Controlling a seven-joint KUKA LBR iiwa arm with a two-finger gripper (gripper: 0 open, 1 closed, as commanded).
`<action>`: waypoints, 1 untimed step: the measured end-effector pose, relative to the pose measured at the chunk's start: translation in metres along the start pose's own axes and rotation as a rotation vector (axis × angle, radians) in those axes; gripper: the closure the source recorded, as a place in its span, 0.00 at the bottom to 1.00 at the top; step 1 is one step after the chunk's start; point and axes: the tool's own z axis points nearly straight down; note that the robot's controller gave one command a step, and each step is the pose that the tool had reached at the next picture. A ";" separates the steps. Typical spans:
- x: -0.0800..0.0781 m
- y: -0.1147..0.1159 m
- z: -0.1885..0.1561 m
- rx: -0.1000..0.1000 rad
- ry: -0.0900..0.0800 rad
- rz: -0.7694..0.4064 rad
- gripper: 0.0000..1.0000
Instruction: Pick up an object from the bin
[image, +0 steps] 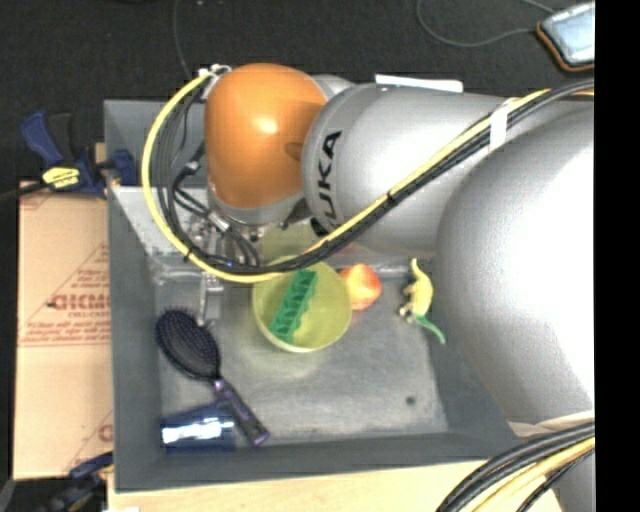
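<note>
While the tool (210, 292) hangs at the bin's (130, 330) left side, just above the black hairbrush (190, 345), can't tell if it's open or closed. Approach step, prob.; next needs descent onto brush head, clear of wall.

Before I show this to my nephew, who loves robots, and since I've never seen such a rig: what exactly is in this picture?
One camera looks down, slightly sideways, into a grey metal bin. The big silver shape with the orange cap is a robot arm reaching in from the right to pick something out. On the bin floor lie a black hairbrush, a shiny blue object by its handle, a yellow-green bowl holding a green toothed piece, a red-and-yellow fruit and a yellow toy animal. Whether anything is held, I cannot tell.
</note>
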 end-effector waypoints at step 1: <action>-0.001 -0.001 -0.004 -0.001 -0.006 0.005 0.00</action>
